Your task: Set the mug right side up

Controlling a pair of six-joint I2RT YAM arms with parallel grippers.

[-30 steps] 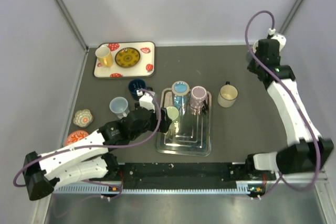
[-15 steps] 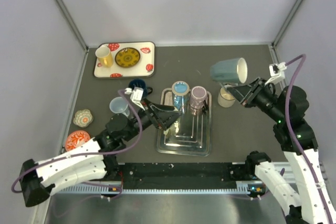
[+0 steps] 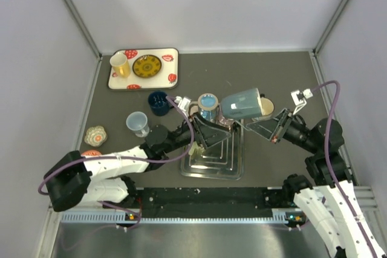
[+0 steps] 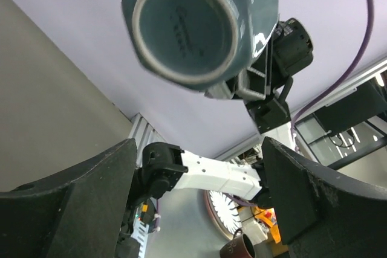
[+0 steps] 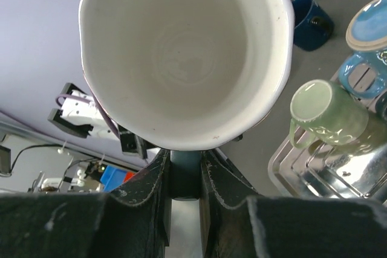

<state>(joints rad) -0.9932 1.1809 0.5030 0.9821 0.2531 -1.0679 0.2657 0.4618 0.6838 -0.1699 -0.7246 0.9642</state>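
A grey-blue mug (image 3: 240,104) with a white inside hangs in the air over the steel tray (image 3: 233,170), lying on its side with its mouth to the right. My right gripper (image 3: 269,126) is shut on the mug's handle (image 5: 184,176), and the white inside (image 5: 187,52) fills the right wrist view. My left gripper (image 3: 208,131) is open and empty just left of and below the mug, and points up at it. In the left wrist view the mug's base (image 4: 184,28) is above the gap between the spread fingers (image 4: 66,203).
A light blue mug (image 3: 207,101) stands upside down on the tray. A green mug (image 5: 329,113) stands there upside down. A cream mug (image 3: 266,108) is partly hidden behind the held mug. A dark blue cup (image 3: 158,102), a pale blue cup (image 3: 137,122) and a strawberry tray (image 3: 169,58) lie to the left.
My right arm has brought the mug left and up over the steel tray. My left gripper has swung right and tilted up under the mug.
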